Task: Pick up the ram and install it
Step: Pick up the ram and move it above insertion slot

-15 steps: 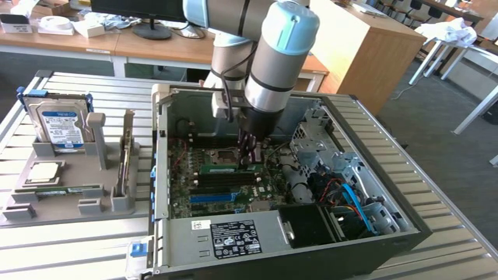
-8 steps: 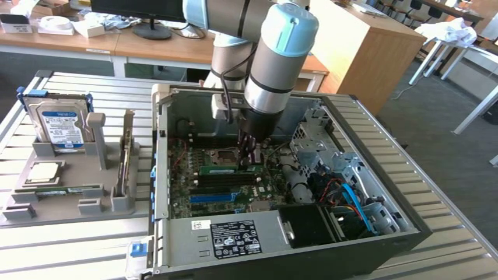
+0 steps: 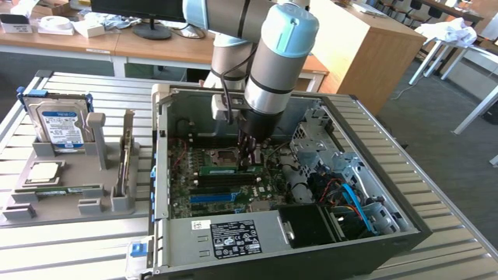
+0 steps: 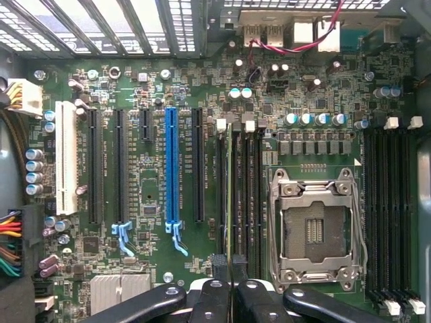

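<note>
End effector (image 3: 251,156) is down inside the open PC case (image 3: 233,236), over the motherboard (image 4: 148,87). Fingers nearly closed, pinched on the top edge of the ram (image 3: 228,170). From the wrist view, the fingertips (image 4: 217,266) sit close together and the ram (image 4: 229,195) shows edge-on as a thin line running out from between them.

The ram is lined up along one of the black memory slots just beside the CPU socket (image 4: 316,225), on the side toward the blue slot (image 4: 172,165). In the exterior view it stands on edge, its green face visible, directly under my fingers. Can't tell whether it is fully seated or just resting in the slot.

Outside the case, on the exterior view's left, a grey fixture tray (image 3: 78,201) sits on the slatted surface (image 3: 70,245). It carries a hard drive (image 3: 62,125) standing upright, a silver processor chip (image 3: 45,171) and another green stick (image 3: 58,191) lying near its front edge.
</note>
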Available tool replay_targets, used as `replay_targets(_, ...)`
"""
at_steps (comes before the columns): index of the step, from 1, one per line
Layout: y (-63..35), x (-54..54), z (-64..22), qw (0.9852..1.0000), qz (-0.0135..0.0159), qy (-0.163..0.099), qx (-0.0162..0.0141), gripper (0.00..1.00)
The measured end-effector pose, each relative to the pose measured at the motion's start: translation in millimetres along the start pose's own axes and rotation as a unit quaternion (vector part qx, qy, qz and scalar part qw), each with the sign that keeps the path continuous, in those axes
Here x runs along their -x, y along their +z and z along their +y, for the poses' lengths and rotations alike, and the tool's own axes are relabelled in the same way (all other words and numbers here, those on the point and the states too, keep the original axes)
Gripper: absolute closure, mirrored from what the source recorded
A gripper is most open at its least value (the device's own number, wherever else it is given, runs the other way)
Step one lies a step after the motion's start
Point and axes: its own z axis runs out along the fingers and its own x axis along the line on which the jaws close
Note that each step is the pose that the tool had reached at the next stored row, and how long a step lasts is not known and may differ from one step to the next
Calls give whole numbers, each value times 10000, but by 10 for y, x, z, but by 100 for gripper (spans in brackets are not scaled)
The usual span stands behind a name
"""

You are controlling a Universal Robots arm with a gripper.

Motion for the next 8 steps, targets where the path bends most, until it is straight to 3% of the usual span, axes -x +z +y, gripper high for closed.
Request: replay_targets(8,-1,-21,-1,10000,0,0,0,88)
